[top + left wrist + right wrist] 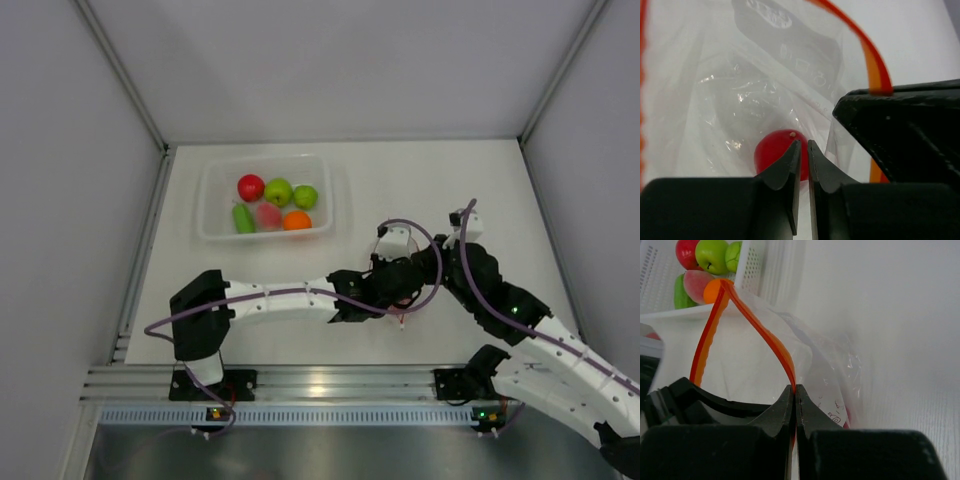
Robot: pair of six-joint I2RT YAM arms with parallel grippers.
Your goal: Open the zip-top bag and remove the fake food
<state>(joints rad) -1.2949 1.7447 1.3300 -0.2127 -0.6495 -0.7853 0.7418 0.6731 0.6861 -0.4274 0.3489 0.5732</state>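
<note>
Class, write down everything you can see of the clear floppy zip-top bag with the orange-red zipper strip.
The clear, crinkled plastic bag hangs above the white table, its mouth open. The right gripper pinches one orange-red zipper strip, holding it up. A glossy red ball sits inside, at the tips of the left gripper.
</note>
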